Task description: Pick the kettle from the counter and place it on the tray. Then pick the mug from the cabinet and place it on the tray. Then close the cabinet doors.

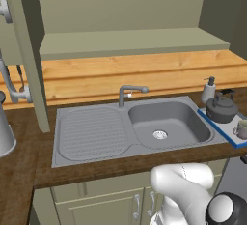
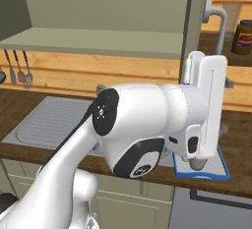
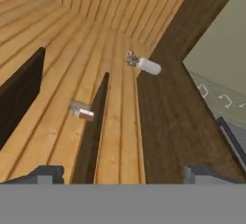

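arm [image 2: 147, 120]: white, rounded links | joints: dark caps | surface: glossy

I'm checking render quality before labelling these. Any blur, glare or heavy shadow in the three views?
Left base view: sharp and evenly lit, soft shading in the sink, no glare on the kettle. Right base view: the arm close to the lens looks slightly soft; cabinet interior is dim. Hand view: tilted, wood planks crisp, gripper tips dark, far objects too small to identify.
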### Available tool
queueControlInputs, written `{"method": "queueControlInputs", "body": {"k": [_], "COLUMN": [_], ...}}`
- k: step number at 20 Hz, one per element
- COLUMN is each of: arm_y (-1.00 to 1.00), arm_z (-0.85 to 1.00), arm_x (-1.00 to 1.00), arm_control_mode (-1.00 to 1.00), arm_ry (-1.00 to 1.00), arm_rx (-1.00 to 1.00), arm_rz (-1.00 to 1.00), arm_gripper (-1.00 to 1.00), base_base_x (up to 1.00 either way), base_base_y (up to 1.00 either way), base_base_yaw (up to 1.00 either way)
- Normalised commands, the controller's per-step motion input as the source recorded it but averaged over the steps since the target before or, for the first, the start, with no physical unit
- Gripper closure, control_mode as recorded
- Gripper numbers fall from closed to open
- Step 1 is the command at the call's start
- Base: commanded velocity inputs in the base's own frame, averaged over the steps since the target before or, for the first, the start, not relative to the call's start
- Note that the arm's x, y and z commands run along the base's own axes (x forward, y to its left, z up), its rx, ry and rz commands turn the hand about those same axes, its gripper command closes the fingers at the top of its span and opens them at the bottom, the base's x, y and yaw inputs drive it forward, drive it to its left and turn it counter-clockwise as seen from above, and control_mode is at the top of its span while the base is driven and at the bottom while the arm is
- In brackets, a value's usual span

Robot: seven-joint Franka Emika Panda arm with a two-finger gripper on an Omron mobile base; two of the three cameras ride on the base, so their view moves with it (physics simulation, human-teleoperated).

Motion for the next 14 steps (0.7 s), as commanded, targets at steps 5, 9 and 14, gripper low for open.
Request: {"method": "queueControlInputs", "body": {"k": [5, 9, 14], "arm_y": [0.12, 0.17, 0.40], "arm_z": [0.00, 0.00, 0.00], "arm_x": [0.42, 0.44, 0.17], "arm_control_mode": [-1.00, -1.00, -1.00], "arm_ry": [0.14, 0.14, 0.09], "arm_rx": [0.00, 0.00, 0.00], "arm_rz": [0.19, 0.19, 0.20], "arm_gripper": [-1.00, -1.00, -1.00], "base_base_x": [0.00, 0.00, 0.00], "base_base_y": [0.00, 0.00, 0.00], "base_base_yaw": [0.00, 0.00, 0.00]}}
